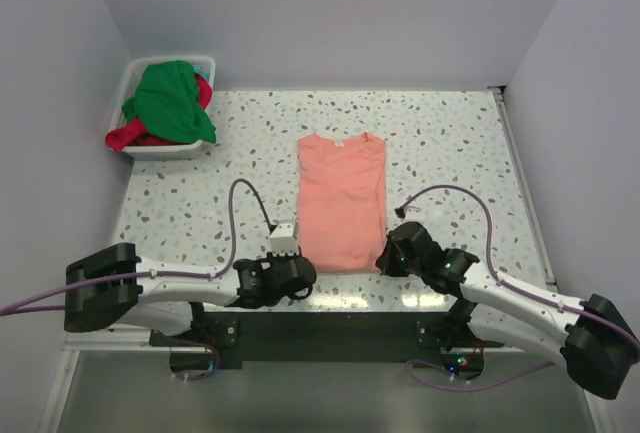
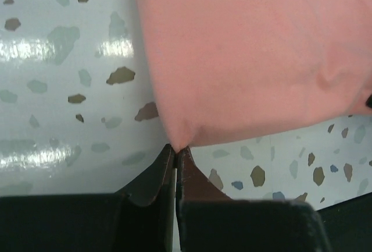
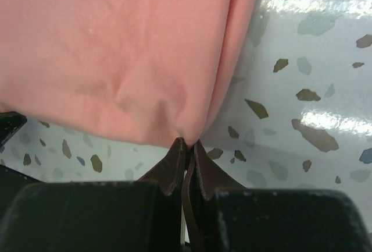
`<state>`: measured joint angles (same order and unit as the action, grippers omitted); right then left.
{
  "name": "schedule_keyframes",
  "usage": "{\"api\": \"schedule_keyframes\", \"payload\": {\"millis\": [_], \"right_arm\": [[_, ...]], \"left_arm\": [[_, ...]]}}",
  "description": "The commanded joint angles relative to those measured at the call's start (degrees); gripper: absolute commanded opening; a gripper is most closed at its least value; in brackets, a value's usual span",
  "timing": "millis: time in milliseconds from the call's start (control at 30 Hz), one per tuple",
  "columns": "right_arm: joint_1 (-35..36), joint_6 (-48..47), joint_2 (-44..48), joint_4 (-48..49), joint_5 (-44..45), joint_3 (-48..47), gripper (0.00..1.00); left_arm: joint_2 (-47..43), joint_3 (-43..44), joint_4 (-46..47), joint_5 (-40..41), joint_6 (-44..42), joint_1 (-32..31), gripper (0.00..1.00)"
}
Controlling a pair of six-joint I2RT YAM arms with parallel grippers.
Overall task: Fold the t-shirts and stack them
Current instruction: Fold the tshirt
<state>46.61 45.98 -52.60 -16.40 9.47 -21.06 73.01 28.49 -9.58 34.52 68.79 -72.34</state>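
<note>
Far left corner of the speckled terrazzo table: white plastic tub, up against the left wall. The green t-shirt is bunched in the tub, heaped above the rim and hanging over its near right side. The red-magenta t-shirt is under the green one, spilling out over the tub's left edge, with a bit showing at the far right rim too.

Left gripper is low at the near table edge, at the near left corner of the salmon-pink t-shirt. In the left wrist view the gripper has its jaws pressed together with no gap, and the shirt corner runs right into the tips, so it is pinching that corner.

The salmon-pink t-shirt lies flat in the table centre as a narrow upright rectangle, sleeves tucked in, neckline at the far end, hem at the near end between the two grippers. It is well apart from the tub.

Right gripper is at the near right corner of the same shirt. In the right wrist view the gripper also has its jaws closed tight, and the cloth puckers into the tips, with a folded edge running up from the pinch. It is gripping that corner.
</note>
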Motion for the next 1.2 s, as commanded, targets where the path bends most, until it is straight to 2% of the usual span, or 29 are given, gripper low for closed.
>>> {"api": "schedule_keyframes", "payload": {"millis": [0,133,167,200,267,633,767,867,933,1067,1167], "right_arm": [[3.4,1.7,4.6,-5.3,2.1,0.2,0.00],[6.1,2.0,8.1,-9.9,6.9,-2.8,0.00],[6.3,2.0,8.8,-11.8,7.9,-3.7,0.00],[6.4,1.4,9.4,-12.7,9.8,-4.5,0.00],[6.4,0.7,10.1,-14.4,11.5,-6.9,0.00],[6.4,-3.4,6.2,-15.2,20.6,-15.5,0.00],[6.4,-4.5,4.3,-14.1,23.4,-17.8,0.00],[6.4,-5.3,2.2,-13.7,24.4,-19.5,0.00],[6.4,-5.6,1.4,-13.5,24.6,-20.2,0.00],[6.4,-6.2,0.3,-12.5,25.6,-21.0,0.00],[6.4,-7.3,-0.8,-11.3,27.4,-22.0,0.00]], "left_arm": [[-0.6,2.5,-9.0,8.6,9.3,-6.5,0.00],[0.5,7.4,-20.8,14.9,18.7,-9.8,0.00],[1.0,9.4,-26.0,16.2,20.7,-10.2,0.00],[1.3,10.3,-28.7,18.2,24.9,-10.5,0.00],[1.7,12.6,-34.2,19.7,28.0,-10.6,0.00],[7.9,22.9,-49.2,25.5,38.7,-8.3,0.00],[7.6,25.1,-43.9,25.8,31.9,-3.3,0.00],[5.5,24.5,-34.8,25.0,19.0,1.4,0.00],[4.9,24.7,-29.2,24.5,14.2,3.8,0.00],[4.9,25.3,-18.7,19.7,0.2,8.1,0.00],[5.9,26.1,-13.0,16.4,-6.0,11.0,0.00]]}}
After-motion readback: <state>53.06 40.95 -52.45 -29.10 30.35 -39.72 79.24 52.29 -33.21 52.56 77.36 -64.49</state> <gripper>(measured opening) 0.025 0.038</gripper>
